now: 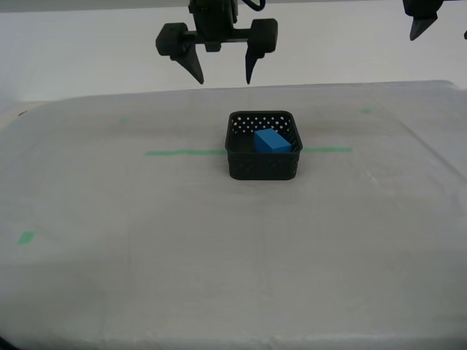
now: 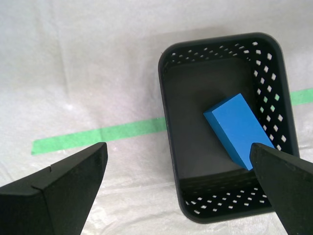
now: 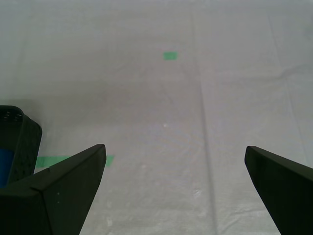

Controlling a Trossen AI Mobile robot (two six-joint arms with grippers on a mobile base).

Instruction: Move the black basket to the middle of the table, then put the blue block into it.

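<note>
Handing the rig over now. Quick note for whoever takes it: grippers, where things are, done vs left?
My second gripper: open, empty, raised above the black basket.
My first gripper: open, empty, over bare table beside the basket.
The basket sits on the green tape line, about mid-table.
The blue block lies tilted inside it.
Both steps look done; nothing left but parking the arms.

Open cloth all around the black basket [image 1: 264, 164] (sole obstacle).

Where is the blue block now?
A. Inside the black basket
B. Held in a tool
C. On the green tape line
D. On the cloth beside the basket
A: the blue block lies tilted inside the black basket, and both tools hang open and empty.
</note>
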